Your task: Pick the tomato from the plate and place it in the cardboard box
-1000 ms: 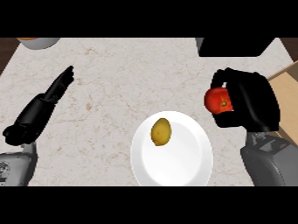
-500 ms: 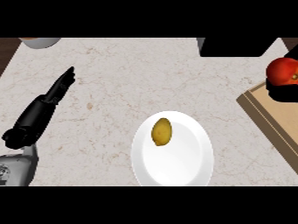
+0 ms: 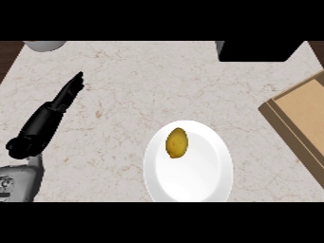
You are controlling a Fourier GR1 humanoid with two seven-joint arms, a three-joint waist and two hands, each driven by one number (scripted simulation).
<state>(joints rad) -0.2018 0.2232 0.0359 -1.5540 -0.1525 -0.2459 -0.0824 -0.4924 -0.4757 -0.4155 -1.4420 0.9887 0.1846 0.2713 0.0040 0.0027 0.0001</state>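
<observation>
A white plate (image 3: 192, 180) lies at the lower middle of the counter with a yellow lemon-like fruit (image 3: 177, 143) on its upper left part. The cardboard box (image 3: 311, 118) sits at the right edge, only partly in view. No tomato shows anywhere in the view. My left hand (image 3: 62, 97) rests on the counter at the left, fingers straight and pointing away, holding nothing. My right hand and forearm are out of view.
A grey round object (image 3: 45, 45) sits at the top left edge of the counter. A black block (image 3: 259, 50) stands at the top right. The counter's dark edge shows at far left and top right.
The right hand carried the red tomato from above the plate's right side to the box edge, then left the view together with the tomato. The left hand has not moved.
</observation>
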